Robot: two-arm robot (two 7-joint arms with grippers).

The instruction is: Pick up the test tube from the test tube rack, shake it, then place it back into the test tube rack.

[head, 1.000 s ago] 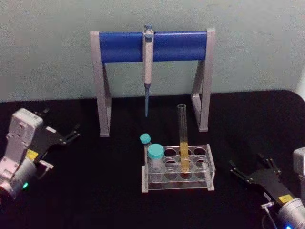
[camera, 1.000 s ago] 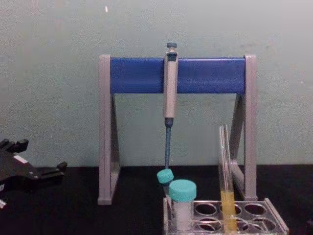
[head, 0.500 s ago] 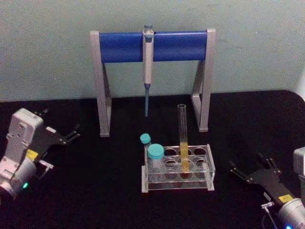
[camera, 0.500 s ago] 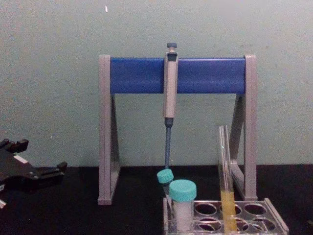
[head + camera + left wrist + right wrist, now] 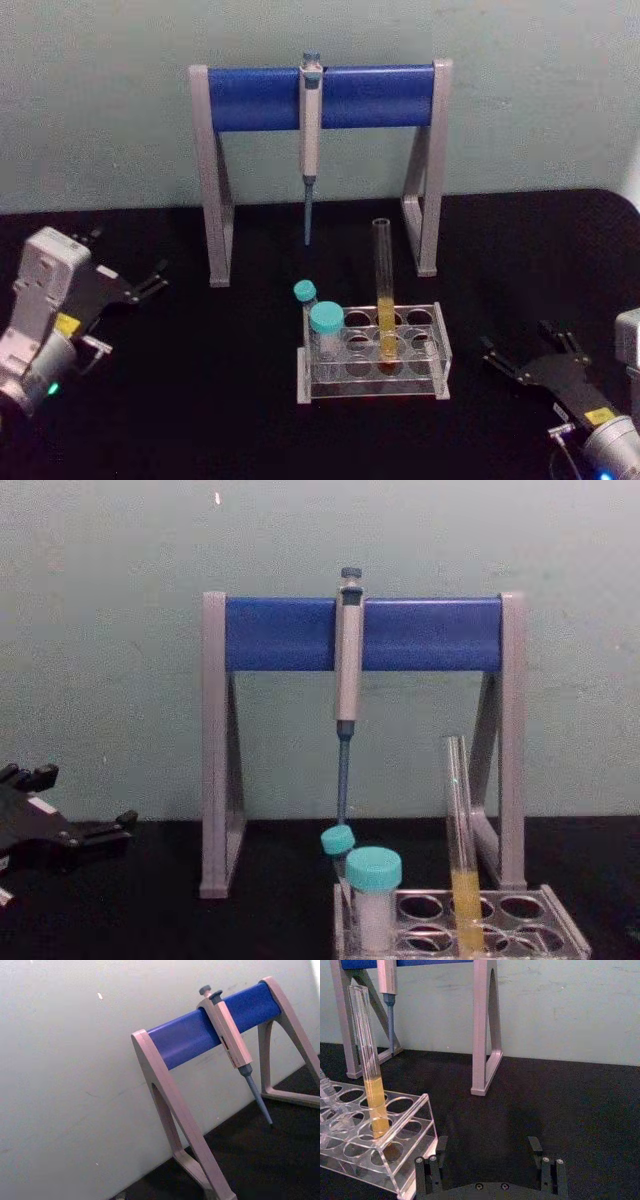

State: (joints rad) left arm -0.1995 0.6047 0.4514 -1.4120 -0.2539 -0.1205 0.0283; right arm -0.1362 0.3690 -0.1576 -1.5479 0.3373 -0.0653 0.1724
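Currently the test tube point(image 5: 383, 290) stands upright in the test tube rack point(image 5: 440, 352); right gripper point(image 5: 528, 357), spread wide and empty, waits right of the rack for approach.

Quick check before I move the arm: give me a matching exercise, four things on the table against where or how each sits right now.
Things:
1. test tube
2. pipette
3. right gripper
4. large teal-capped vial

States:
A. hangs from the blue bar of the stand
B. open, right of the test tube rack, apart from it
C. stands in the rack's left end
D. stands in the rack, yellow liquid inside

Pairs: 1-D, 2-A, 3-B, 4-C
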